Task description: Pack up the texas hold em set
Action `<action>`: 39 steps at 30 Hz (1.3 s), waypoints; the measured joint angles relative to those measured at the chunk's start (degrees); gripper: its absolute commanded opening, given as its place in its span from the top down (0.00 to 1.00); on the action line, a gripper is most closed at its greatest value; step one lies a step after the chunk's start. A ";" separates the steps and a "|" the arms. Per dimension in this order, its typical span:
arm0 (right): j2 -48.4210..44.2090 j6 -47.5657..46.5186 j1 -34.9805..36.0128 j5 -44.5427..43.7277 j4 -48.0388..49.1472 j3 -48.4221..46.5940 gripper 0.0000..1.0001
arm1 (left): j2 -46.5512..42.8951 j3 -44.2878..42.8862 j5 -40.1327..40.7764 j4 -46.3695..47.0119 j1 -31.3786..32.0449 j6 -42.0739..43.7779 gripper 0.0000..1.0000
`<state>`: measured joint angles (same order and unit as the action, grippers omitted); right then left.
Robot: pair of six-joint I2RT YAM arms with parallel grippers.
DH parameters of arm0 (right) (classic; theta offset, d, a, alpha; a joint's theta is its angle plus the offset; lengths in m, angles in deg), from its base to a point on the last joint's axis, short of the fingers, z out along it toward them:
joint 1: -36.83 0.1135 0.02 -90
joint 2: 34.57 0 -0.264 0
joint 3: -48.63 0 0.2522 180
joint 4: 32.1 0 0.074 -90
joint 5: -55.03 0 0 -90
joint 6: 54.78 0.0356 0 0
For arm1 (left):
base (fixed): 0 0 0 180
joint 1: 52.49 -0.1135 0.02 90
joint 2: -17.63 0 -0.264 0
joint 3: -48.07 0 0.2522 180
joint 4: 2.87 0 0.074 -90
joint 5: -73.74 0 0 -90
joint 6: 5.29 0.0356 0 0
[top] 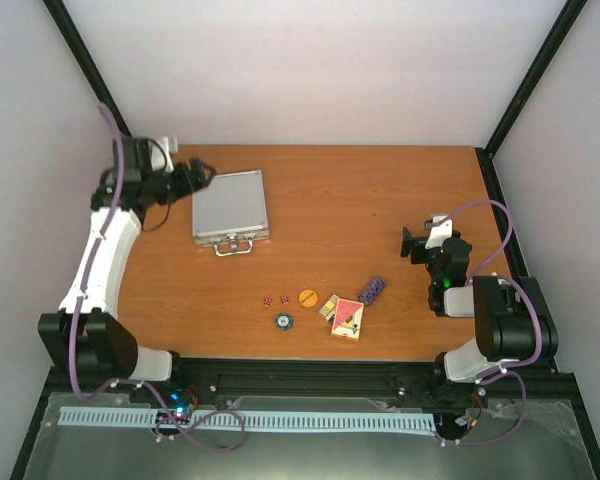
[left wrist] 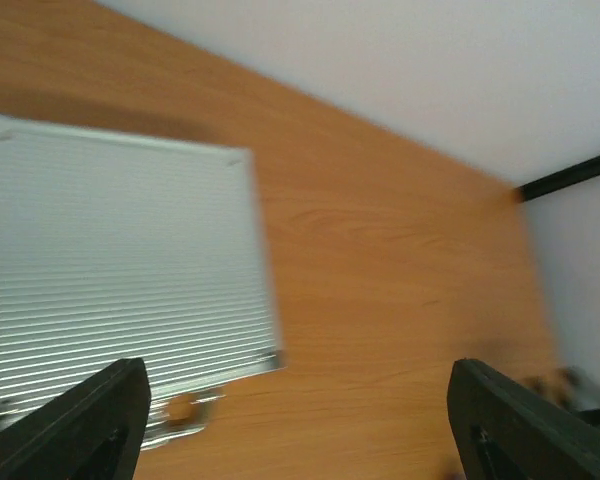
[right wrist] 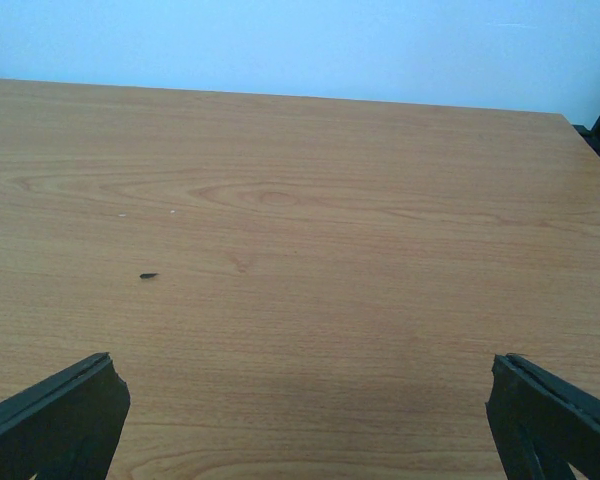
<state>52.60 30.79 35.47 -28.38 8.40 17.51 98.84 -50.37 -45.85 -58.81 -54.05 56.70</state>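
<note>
A closed silver ribbed case (top: 230, 208) lies on the wooden table at the back left, its handle (top: 234, 245) facing the near side. It also shows in the left wrist view (left wrist: 110, 260). My left gripper (top: 195, 176) hovers by the case's far left corner, open and empty (left wrist: 300, 430). Near the front middle lie two red dice (top: 273, 301), an orange chip (top: 308, 297), a blue chip (top: 284, 321), a card deck (top: 348, 320) and a purple chip stack (top: 372, 289). My right gripper (top: 416, 246) is open and empty (right wrist: 305, 420) over bare table, right of the chips.
A small yellowish piece (top: 329, 306) lies beside the deck. Black frame posts stand at the back corners, and white walls close in the table (top: 380, 190). A small dark speck (right wrist: 148, 275) marks the wood in the right wrist view.
</note>
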 measured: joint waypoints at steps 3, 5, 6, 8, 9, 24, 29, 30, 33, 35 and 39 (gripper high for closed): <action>0.00 0.00 0.00 0.02 0.00 0.00 0.00 | -6.47 18.29 6.43 12.02 0.20 9.31 0.00; 0.00 0.00 0.00 0.02 0.00 0.00 0.00 | -10.86 30.80 9.77 20.31 0.28 13.77 0.00; 0.00 0.00 0.00 0.02 0.00 0.00 0.00 | -12.31 36.35 11.43 24.02 0.31 15.98 0.00; 0.00 0.00 -0.02 0.00 0.00 0.00 0.00 | -12.09 42.21 13.77 29.11 0.35 19.47 0.00; 0.00 0.00 -0.02 0.02 0.00 0.00 0.00 | -11.02 43.60 14.78 31.50 0.35 21.11 0.00; 0.00 0.00 0.00 0.00 0.00 0.00 0.00 | 1.66 53.64 22.40 63.14 0.35 30.60 0.00; 0.00 0.00 -0.02 0.00 0.00 0.00 0.00 | 4.42 53.68 22.23 69.11 0.35 30.58 0.00; 0.00 0.00 0.00 0.00 0.00 0.00 0.00 | 4.74 53.68 22.29 69.85 0.35 30.56 0.00; 0.00 0.00 -0.02 0.00 0.00 0.00 0.00 | 5.27 53.66 22.34 71.06 0.35 30.49 0.00; 0.00 0.00 0.00 0.00 0.00 0.00 0.00 | 5.60 53.42 22.25 71.28 0.20 30.36 0.00; 0.00 0.00 -0.02 0.00 0.00 0.00 0.00 | 7.02 52.22 21.55 71.49 -0.66 29.94 0.00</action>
<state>52.60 30.79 35.44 -28.38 8.40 17.51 105.85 1.84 -24.30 12.69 -54.71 86.65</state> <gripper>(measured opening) 1.000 0.996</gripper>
